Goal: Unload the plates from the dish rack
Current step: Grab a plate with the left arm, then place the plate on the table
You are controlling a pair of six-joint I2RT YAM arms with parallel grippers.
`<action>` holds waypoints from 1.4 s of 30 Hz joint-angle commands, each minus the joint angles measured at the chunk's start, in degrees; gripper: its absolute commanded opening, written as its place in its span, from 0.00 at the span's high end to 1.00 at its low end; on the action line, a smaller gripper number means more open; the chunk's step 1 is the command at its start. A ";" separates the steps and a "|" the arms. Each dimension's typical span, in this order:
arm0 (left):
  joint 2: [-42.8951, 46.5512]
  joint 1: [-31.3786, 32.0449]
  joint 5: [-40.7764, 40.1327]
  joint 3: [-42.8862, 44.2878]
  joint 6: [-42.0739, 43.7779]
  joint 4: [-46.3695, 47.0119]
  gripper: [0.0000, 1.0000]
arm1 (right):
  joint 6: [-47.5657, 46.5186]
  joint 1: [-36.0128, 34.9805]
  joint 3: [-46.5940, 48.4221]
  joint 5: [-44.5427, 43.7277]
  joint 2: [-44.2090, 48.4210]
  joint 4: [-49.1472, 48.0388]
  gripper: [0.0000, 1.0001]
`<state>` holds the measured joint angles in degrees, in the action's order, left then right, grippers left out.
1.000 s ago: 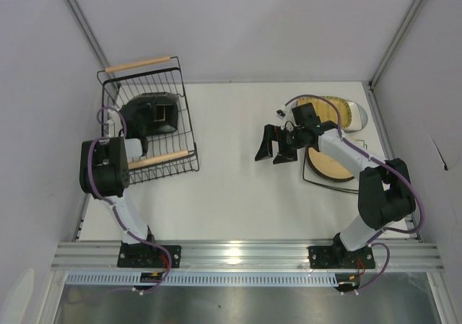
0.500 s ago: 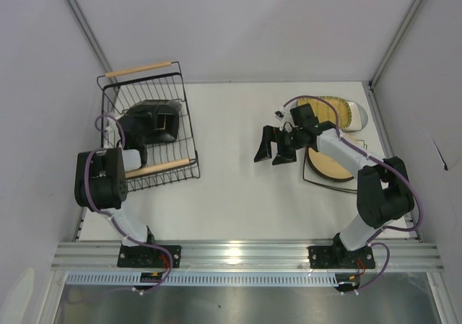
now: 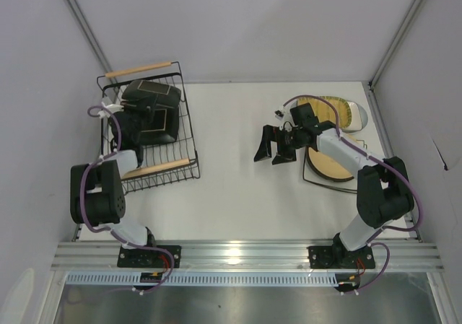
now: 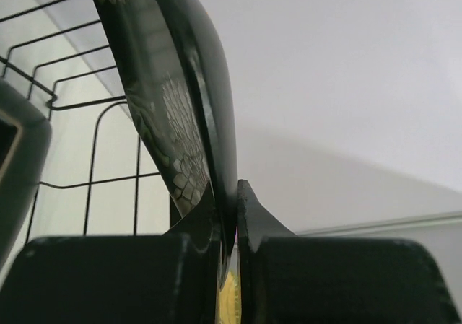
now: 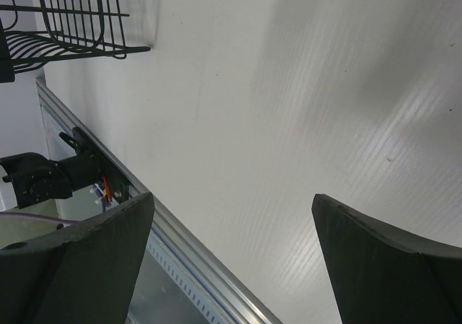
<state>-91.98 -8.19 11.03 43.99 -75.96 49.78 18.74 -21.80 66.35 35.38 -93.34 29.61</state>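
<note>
The dish rack (image 3: 173, 140), a black wire basket with two wooden handles, stands at the far left of the table. My left gripper (image 3: 137, 111) reaches into it and is shut on the rim of a dark square plate (image 3: 155, 115), held tilted above the rack floor. In the left wrist view the jaws (image 4: 229, 194) pinch the plate's glossy, crackle-patterned edge (image 4: 180, 86), with rack wires (image 4: 90, 143) behind. My right gripper (image 3: 274, 147) hovers open over mid-table, nothing between its fingers (image 5: 232, 216). The rack (image 5: 72, 21) shows in the right wrist view's top left corner.
Right of my right gripper, a tan round plate (image 3: 328, 164) lies on the table. A mustard ribbed plate (image 3: 336, 110) and a pale round plate (image 3: 360, 117) lie behind it. The metal rail (image 3: 238, 252) runs along the near edge.
My left gripper has lifted the dark square plate up and toward the back of the rack, and the arm has stretched out. The right arm has stayed put.
</note>
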 commanded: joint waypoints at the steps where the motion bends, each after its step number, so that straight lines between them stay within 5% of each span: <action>1: 4.97 -0.25 5.57 6.01 1.70 19.03 1.00 | -0.81 -0.26 2.03 -0.39 0.79 -0.95 0.00; 5: 9.71 0.80 9.61 8.92 5.81 16.94 1.00 | 0.41 0.35 1.33 -1.62 3.15 -2.44 0.00; 12: 18.15 7.03 14.63 19.99 26.27 -6.60 1.00 | 5.50 6.68 -2.01 -1.98 11.49 -10.87 0.00; 14: 18.34 10.46 15.86 25.68 30.59 -17.21 1.00 | 6.65 9.22 -2.88 -0.93 13.52 -12.72 0.00; 17: 14.58 17.92 17.28 38.68 48.89 -38.64 1.00 | 9.29 14.76 -4.12 -0.22 17.22 -14.66 0.00; 20: 9.13 28.02 8.07 51.61 63.59 -59.71 1.00 | 10.87 20.82 -4.21 -0.31 19.60 -13.88 0.00; 23: 5.95 37.69 -8.25 57.96 74.50 -70.39 1.00 | 12.63 26.10 -4.73 -1.44 21.88 -13.00 0.00; 30: -7.57 59.92 -49.66 56.32 97.39 -73.61 1.00 | 17.90 33.93 -7.28 -1.54 23.73 -14.05 0.00; 38: -11.99 68.65 -64.89 39.97 113.13 -59.20 1.00 | 19.31 37.53 -8.25 -1.01 24.00 -14.84 0.00; 42: -11.63 69.88 -65.52 33.80 116.22 -52.07 1.00 | 19.58 37.80 -8.78 -0.57 23.82 -15.37 0.00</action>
<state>-108.62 61.47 -41.54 77.41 31.90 -18.83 37.32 15.64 57.95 33.76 -70.81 16.71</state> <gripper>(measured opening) 0.074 0.995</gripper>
